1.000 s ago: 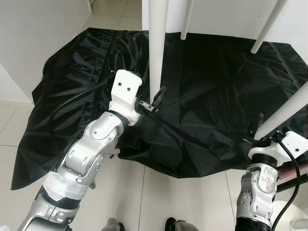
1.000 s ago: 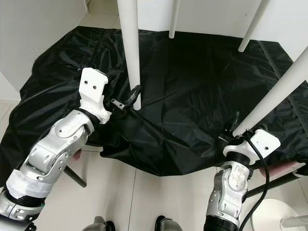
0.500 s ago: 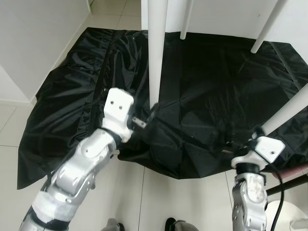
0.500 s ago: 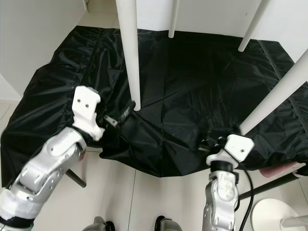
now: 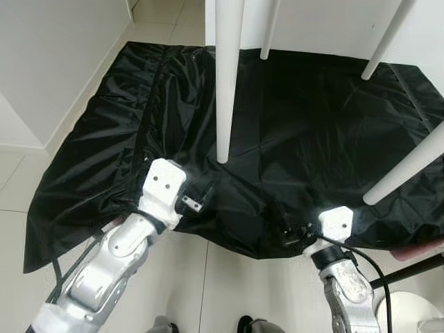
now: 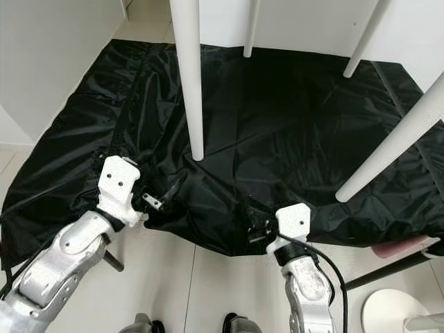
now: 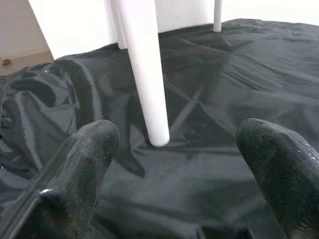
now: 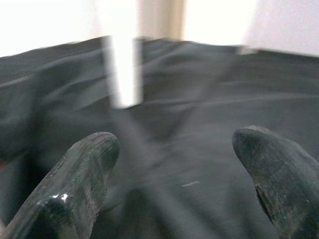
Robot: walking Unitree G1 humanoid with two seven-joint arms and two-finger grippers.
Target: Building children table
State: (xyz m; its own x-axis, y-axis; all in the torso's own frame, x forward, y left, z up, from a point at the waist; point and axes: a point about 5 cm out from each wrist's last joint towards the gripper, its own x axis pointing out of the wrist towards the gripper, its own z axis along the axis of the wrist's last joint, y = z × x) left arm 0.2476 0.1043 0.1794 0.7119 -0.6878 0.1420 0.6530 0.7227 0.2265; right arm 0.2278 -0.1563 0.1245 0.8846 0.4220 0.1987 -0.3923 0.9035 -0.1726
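A white children's table stands on a black cloth [image 5: 305, 139] spread over a work table. Its near left leg [image 5: 229, 83], near right leg [image 5: 409, 170] and two far legs [image 5: 269, 31] rest on the cloth. My left gripper [image 5: 202, 200] hovers low over the cloth's front edge, short of the near left leg [image 7: 144, 74], open and empty. My right gripper [image 5: 286, 227] is at the cloth's front edge between the two near legs, also open with nothing in it. The right wrist view is blurred, with a white leg [image 8: 122, 69] ahead of the fingers.
A white wall [image 5: 48, 62] runs along the left. Pale floor tiles [image 5: 229, 291] lie in front of the cloth. A pink thing on a dark rod [image 5: 416, 253] and a round white object [image 5: 409, 312] sit at the lower right.
Both arms have drawn back and down towards me. The left gripper has left the near left leg; the right gripper has left the near right leg and swung left.
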